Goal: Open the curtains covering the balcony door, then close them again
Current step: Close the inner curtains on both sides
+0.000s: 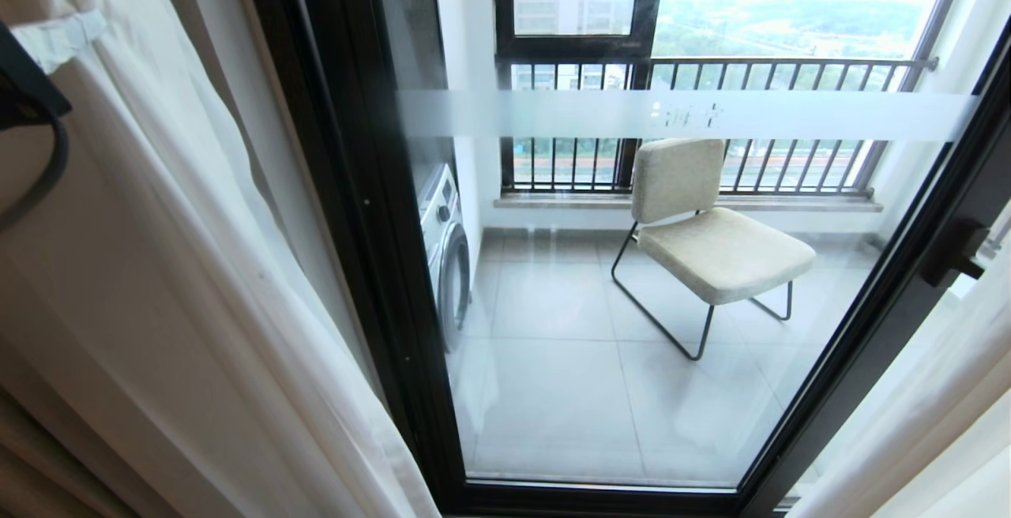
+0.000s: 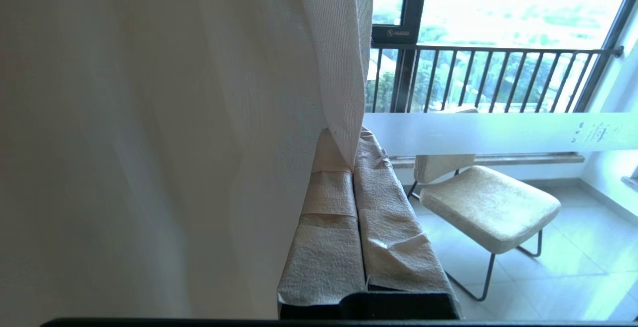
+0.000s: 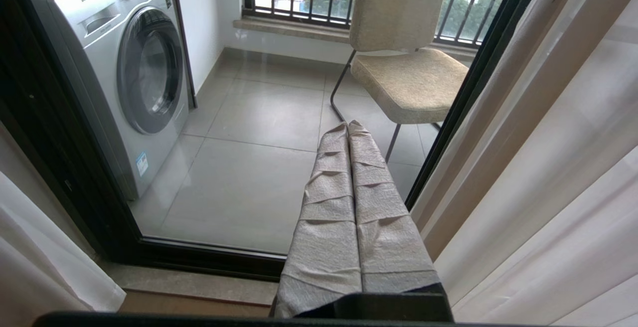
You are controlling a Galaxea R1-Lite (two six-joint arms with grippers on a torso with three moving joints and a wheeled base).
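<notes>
The curtains [image 1: 158, 265] hang bunched at the left of the balcony door [image 1: 355, 186], and its glass with the frosted band [image 1: 553, 114] stands uncovered. My left gripper [image 2: 349, 142] is shut on the edge of the white sheer curtain [image 2: 329, 68], which runs in between the taped fingertips. A dark part of the left arm [image 1: 24, 91] shows against the fabric at the far left of the head view. My right gripper [image 3: 347, 126] is shut on nothing, low in front of the door's bottom rail [image 3: 199, 259]. More curtain [image 3: 548, 167] hangs beside it on the right.
Behind the glass stand a beige chair [image 1: 711, 242] and a washing machine [image 1: 446, 249] on the tiled balcony floor. A barred window [image 1: 711, 84] closes the far side. The door's black handle [image 1: 956, 253] sits on the right frame.
</notes>
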